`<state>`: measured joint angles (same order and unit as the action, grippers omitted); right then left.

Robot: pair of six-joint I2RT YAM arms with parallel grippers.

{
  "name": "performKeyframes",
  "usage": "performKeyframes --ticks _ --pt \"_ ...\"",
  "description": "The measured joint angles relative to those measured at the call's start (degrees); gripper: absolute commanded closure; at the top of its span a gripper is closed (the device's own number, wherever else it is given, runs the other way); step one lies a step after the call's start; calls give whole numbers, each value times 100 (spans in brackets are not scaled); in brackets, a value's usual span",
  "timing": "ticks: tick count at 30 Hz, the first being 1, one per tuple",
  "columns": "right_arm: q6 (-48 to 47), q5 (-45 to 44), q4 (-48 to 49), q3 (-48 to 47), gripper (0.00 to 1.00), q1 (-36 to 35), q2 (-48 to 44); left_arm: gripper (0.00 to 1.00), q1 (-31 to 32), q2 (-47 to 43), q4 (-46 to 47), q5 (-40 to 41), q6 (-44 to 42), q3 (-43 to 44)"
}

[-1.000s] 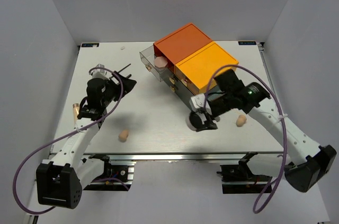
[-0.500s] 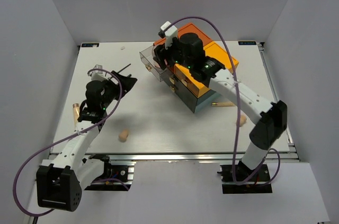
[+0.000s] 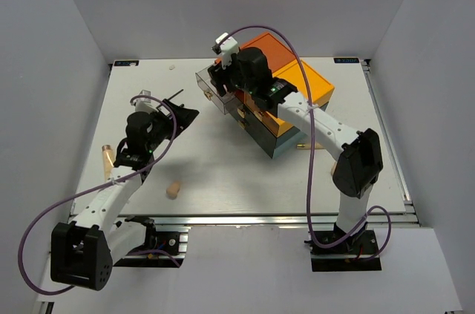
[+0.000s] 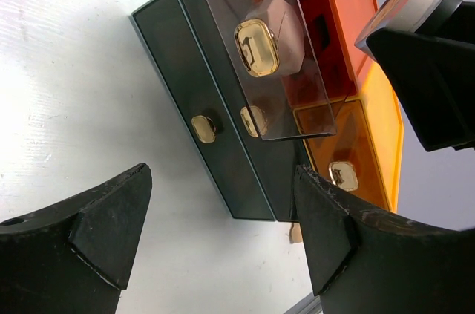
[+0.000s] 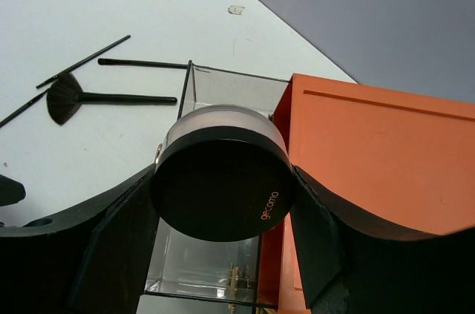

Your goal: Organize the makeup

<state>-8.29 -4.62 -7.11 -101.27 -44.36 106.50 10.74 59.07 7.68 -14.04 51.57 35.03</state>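
Two arms: both over the table [image 3: 223, 173] — the left one well above its left half, the right one reaching to the far edge.
Right gripper [image 5: 223, 214]: clamped on the round black compact [image 5: 220, 177], a finger against each side.
Compact's place: in the air over the clear drawer [image 5: 223, 91], just beside the orange top of the drawer box [image 5: 378, 151], near the middle of the table's far edge.
Left gripper [image 4: 223, 217]: jaws wide apart, nothing between them, facing the box's drawer fronts.
Drawer box: askew at the far middle; orange and yellow tops, dark drawers [image 4: 197, 121] with gold knobs, the clear drawer pulled out toward the left edge.
Inside the clear drawer: a pinkish-beige shape shows behind the knob; I cannot tell what it is.
Brushes: a fan brush [image 5: 70, 97] and thin black sticks [image 5: 141, 64] lie flat on the table left of the clear drawer; from above, I see the left gripper partly covering them.
Beige sponge [image 3: 174, 190]: alone near the table's near edge, left of middle.
Beige gold-tipped tube [image 3: 106, 157]: close to the left edge, just beside the left arm.
In the way: the right forearm lies across the box top, its purple cable [image 3: 308, 188] arcs over the lids — and the elbow hides the table by the box's near right corner.
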Motion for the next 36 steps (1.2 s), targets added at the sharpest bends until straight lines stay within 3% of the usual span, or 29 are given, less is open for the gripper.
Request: performKeyframes --ticks 2,10,13,15,16,17,23,27,28,29,31,36 --pt "-13 55 -4 -22 53 0 17 13 17 26 9 0 0 0" --pt "-114 225 -7 -223 42 17 304 13 44 70 7 4 0 2" --pt "-122 258 -28 -223 33 48 409 13 68 81 7 4 0 2" --pt "-120 297 -48 -223 22 83 459 13 79 103 7 4 -2 4" --pt "-120 315 -63 -223 11 103 468 13 83 122 7 4 -2 11" --pt "-116 332 -68 -223 11 129 468 13 90 151 4 4 -2 17" --pt "-111 586 -63 -337 12 289 468 16 160 413 11 7 -4 173" --pt "-13 938 -101 -634 22 435 455 39 267 728 83 20 15 413" --pt "24 1049 -98 -704 31 514 402 55 295 813 120 20 24 470" --pt "74 1266 -98 -713 38 610 319 59 323 916 142 20 44 551" --pt "221 1768 -92 -673 50 866 70 63 378 1163 188 15 -2 756" --pt "662 2643 160 -68 51 1799 -927 66 542 2044 151 63 -120 1508"
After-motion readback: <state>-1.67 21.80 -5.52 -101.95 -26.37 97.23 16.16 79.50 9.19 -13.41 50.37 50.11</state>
